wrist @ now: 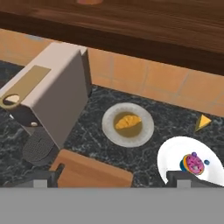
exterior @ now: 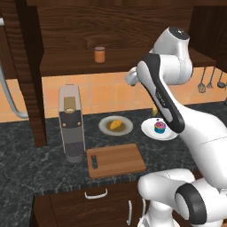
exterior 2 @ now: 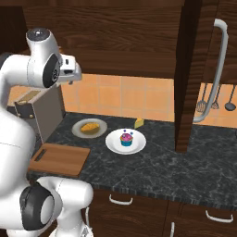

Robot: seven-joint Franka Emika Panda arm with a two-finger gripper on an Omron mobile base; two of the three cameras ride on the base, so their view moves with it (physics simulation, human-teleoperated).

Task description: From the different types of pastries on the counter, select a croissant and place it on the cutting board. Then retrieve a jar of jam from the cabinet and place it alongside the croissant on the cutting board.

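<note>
The golden-yellow croissant [exterior: 115, 124] [exterior 2: 90, 126] [wrist: 127, 121] lies on a small grey plate [wrist: 144, 131] on the dark marbled counter [exterior: 26, 155]. To its right, the pink-frosted cupcake [exterior: 159, 127] [exterior 2: 126, 138] [wrist: 192, 163] stands on a white plate [exterior 2: 138, 144]. The brown cutting board [exterior: 116, 160] [exterior 2: 60, 159] [wrist: 94, 173] lies bare near the counter's front edge. On the cabinet [exterior: 133, 26] shelf stands the orange-brown jam jar [exterior: 99, 54]. My gripper [wrist: 113, 181] hangs high above the counter, open, its tips wide apart and holding nothing, looking down at the croissant.
A tall grey coffee machine [exterior: 72, 122] [wrist: 52, 100] stands left of the board. A small yellow wedge [exterior 2: 139, 122] [wrist: 202, 121] lies by the tiled wall. Utensils [exterior: 208, 82] hang at the right. An open dark wood cabinet door hangs over the counter.
</note>
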